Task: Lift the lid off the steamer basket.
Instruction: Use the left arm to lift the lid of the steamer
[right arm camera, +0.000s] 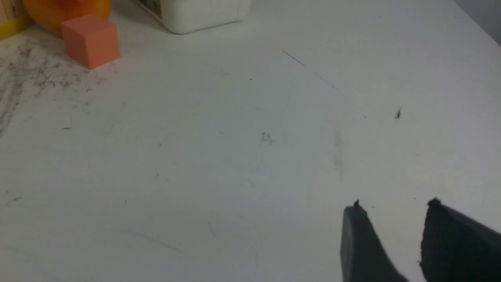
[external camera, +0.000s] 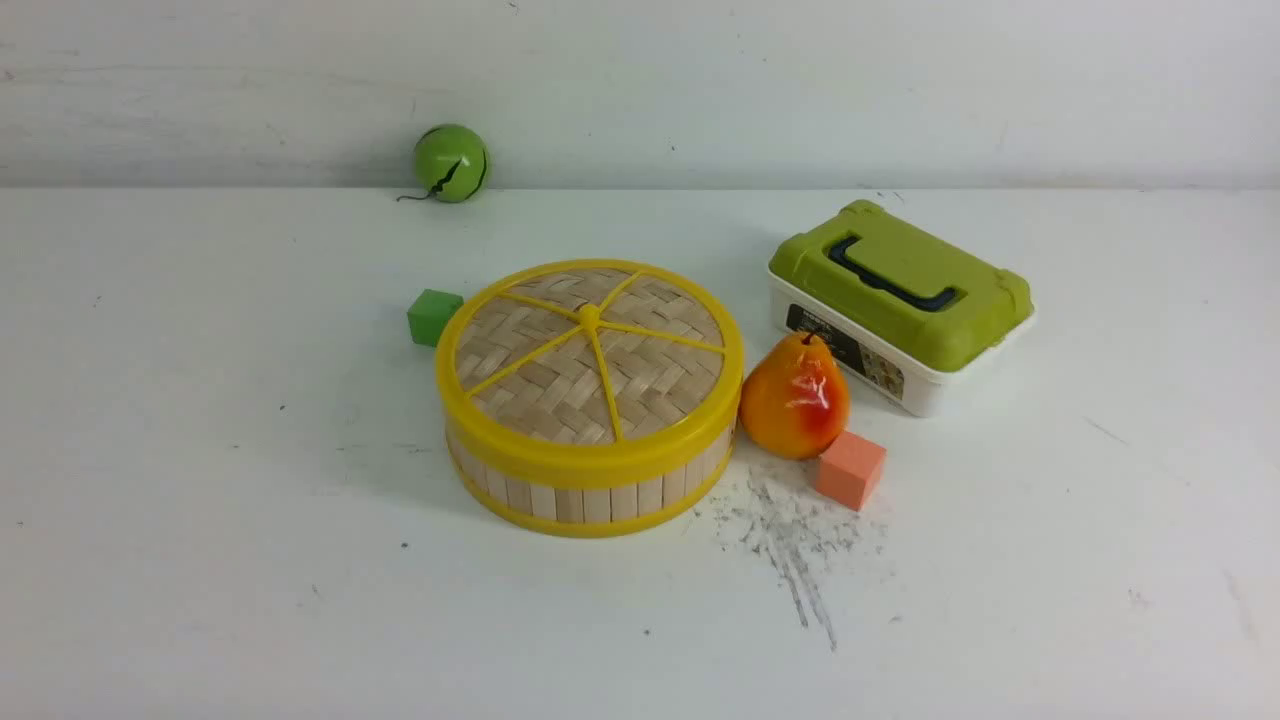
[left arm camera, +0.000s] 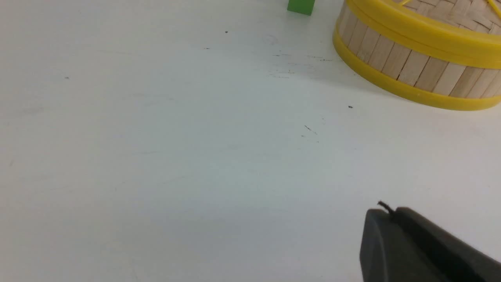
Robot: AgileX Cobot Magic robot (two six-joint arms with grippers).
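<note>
Left gripper (left arm camera: 385, 211): its fingers are pressed together, with nothing pinched between them; it stands apart from the basket.
Right gripper (right arm camera: 393, 203): its fingers are parted, nothing between them; the block and the pear lie away from it.
Step in hand: judged to be the approach to the lid; neither gripper touches it.
Basket (external camera: 597, 502): well ahead of the left gripper, standing flat and upright on the table (external camera: 200, 560); whatever it holds is hidden under the lid.
Lid (external camera: 540, 395): on top of the basket, seated all the way round as far as the front view shows, its raised hub (external camera: 589, 318) near the middle.
How to do it well: the left gripper likely needs to open first, come over the basket and close on the hub or the rim; a straight, level lift should keep the lid from dragging the basket along.
Green block (external camera: 434, 317): beyond the left gripper, close by the basket's left side.
Pear (external camera: 797, 400): at the basket's right side, very near its wall; a lid swung low that way could knock it.
Orange block (external camera: 851, 470): ahead of the right gripper, just beside the pear.
Box (external camera: 925, 392): farther out from the right gripper, behind the pear, closed by a green cover (external camera: 930, 290); contents hidden.
Green ball (external camera: 452, 163): farthest out, near the wall.
</note>
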